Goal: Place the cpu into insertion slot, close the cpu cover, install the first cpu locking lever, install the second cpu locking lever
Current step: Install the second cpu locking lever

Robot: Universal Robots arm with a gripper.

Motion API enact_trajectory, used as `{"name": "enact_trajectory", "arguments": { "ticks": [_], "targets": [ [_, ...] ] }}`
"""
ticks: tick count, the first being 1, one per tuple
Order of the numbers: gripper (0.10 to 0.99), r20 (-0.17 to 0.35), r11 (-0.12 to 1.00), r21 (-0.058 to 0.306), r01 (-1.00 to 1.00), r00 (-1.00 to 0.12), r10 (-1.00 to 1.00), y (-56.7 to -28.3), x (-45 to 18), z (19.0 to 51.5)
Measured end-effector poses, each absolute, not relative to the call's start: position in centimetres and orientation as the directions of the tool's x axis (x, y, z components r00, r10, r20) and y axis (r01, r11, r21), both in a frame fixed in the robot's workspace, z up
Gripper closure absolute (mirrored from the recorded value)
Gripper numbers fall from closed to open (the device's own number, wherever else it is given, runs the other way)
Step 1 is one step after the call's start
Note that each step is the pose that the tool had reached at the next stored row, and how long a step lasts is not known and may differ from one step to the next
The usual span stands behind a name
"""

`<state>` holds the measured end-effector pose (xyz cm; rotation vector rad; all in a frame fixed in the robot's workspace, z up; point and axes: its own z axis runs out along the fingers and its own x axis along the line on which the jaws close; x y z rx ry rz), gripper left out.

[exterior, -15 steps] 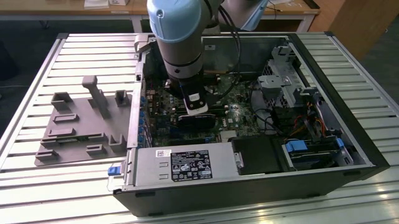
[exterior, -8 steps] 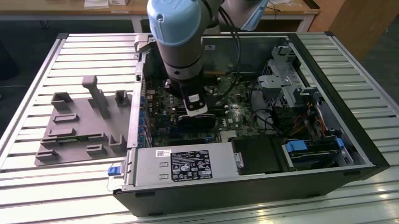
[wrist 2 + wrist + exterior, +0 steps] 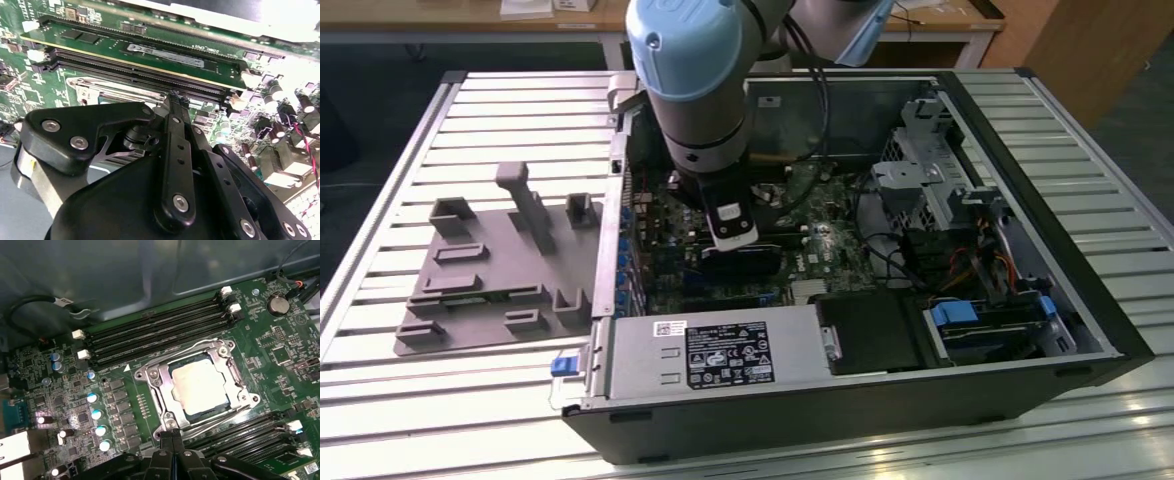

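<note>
End effector (image 3: pixel 172 437) sits low over the motherboard (image 3: pixel 280 345) inside the open computer case (image 3: pixel 1067 330), fingers pressed together with nothing between them, tips right at the socket's near edge. In the first wrist view the cpu (image 3: pixel 200 386) already lies flat in the insertion slot (image 3: pixel 235 407), silver top up, and the cpu cover (image 3: pixel 165 385) is folded down around it, its window framing the chip. Wire locking levers run along the socket's sides; one (image 3: pixel 200 344) curves round the edge nearest the memory slots (image 3: pixel 150 332), another (image 3: pixel 220 422) lies along the opposite edge, close to the fingertips. Can't tell from these frames whether either is hooked under its catch. Closed fingers make sense here: as I read it, a narrow tip is for pushing a thin wire lever, not for gripping, and it fits between the socket and the memory slots on that side. In the second wrist view the closed fingers (image 3: pixel 176 107) point at the socket frame just short of a seated memory stick (image 3: pixel 165 54). Exterior view shows the arm (image 3: pixel 694 90) reaching straight down into the case, which lies on its side on the slatted bench (image 3: pixel 400 170); grey parts fixture (image 3: pixel 494 270) sits beside the case toward the exterior view's left, not involved.
</note>
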<state>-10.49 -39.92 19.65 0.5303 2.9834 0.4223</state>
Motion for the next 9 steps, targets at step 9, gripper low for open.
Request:
{"name": "enact_trajectory", "arguments": {
  "ticks": [9],
  "targets": [
    [0.984, -0.027, 0.898, 0.297, 0.325, -0.937, 0.348, -39.87, -10.74, 19.33]
  ]
}}
